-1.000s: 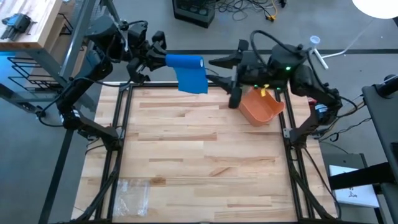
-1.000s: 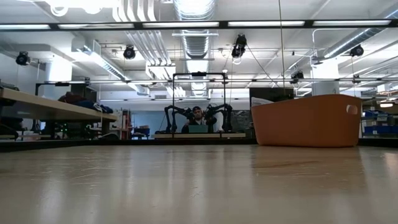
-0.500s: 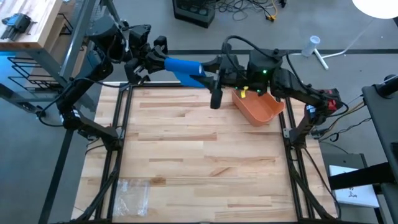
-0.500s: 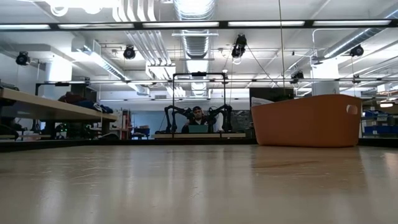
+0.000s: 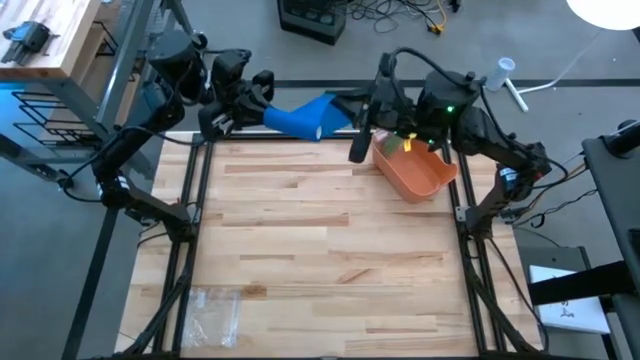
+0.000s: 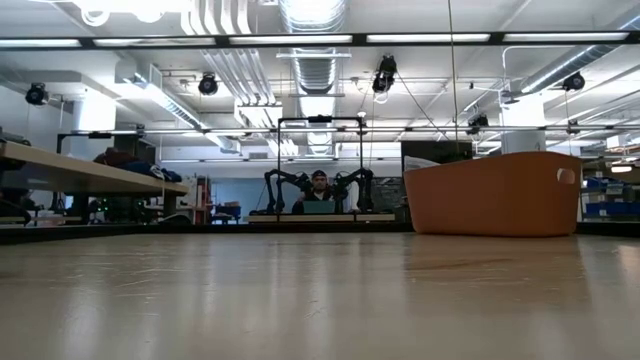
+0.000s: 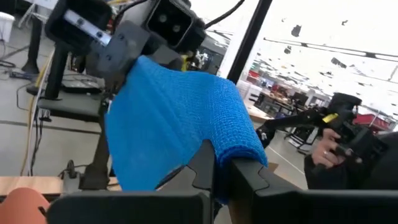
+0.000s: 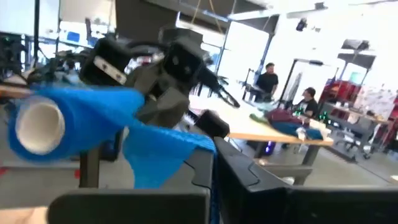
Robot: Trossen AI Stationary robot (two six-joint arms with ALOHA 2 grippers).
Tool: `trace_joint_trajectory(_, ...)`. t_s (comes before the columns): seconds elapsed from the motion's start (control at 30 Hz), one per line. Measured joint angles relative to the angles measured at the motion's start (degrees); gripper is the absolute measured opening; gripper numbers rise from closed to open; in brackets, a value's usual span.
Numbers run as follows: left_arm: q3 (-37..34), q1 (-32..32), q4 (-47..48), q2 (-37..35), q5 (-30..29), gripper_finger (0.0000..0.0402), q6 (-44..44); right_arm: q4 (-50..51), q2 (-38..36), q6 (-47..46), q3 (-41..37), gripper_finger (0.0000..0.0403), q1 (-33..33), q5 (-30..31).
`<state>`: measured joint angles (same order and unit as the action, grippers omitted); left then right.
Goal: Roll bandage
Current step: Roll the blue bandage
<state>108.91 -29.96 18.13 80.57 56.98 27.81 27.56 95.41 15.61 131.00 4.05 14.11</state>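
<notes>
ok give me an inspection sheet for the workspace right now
surface: wooden table, mostly bare
job's things: blue bandage held in the air over the far edge, loose tail stretched toward the right arm
clutter: orange bin far right; clear bag near left
grippers: left gripper shut on the roll; right gripper shut on the tail
cables: wires on the floor behind the table
surroundings: people at benches in the room behind

bandage (image 5: 300, 115) between both tools, above table's (image 5: 300, 250) far edge | bin (image 5: 415, 172) far right | bag (image 5: 212, 310), perhaps, near left
</notes>
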Motion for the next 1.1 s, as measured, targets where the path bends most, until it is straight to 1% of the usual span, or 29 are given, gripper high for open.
trace_joint_trajectory(0.1,0.0,0.5,0.3,0.1,0.4,0.0009,-0.3,0.6,-0.4,0.4,0.0,0.0001,0.2,0.1)
trace_joint_trajectory(0.23,-0.1,1.4,0.4,0.3,0.3,0.0009,-1.2,5.0,-0.6,-0.6,0.0,0.0001,1.4,0.5)
trace_joint_trajectory(0.37,-0.1,1.5,-0.3,0.3,-1.6,0.0009,-1.3,10.5,0.3,-5.4,-0.1,0.0000,2.2,0.8)
trace_joint_trajectory(0.5,-0.1,1.0,-1.4,0.3,-4.2,0.0009,-1.3,13.8,0.9,-7.8,-0.3,0.0000,2.1,0.9)
trace_joint_trajectory(0.57,0.0,0.4,-2.6,0.1,-5.7,0.0009,-1.3,14.0,0.9,-8.6,-0.3,0.0000,1.9,-0.1)
trace_joint_trajectory(0.73,0.1,0.2,-3.3,0.1,-8.8,0.0009,-0.5,12.6,0.7,-10.9,0.0,0.0004,1.6,-5.0)
trace_joint_trajectory(0.87,0.1,0.2,-3.3,0.9,-10.0,0.0009,-0.3,13.0,0.4,-11.1,1.3,0.0035,1.5,-5.8)
trace_joint_trajectory(0.97,0.1,-0.1,-4.1,0.9,-11.9,0.0009,-0.3,13.5,-0.2,-11.1,2.6,0.0075,1.6,-5.6)
trace_joint_trajectory(1.1,0.1,-1.2,-7.3,0.9,-12.9,0.0009,0.7,14.3,-1.3,-11.2,3.5,0.0129,1.5,-3.5)
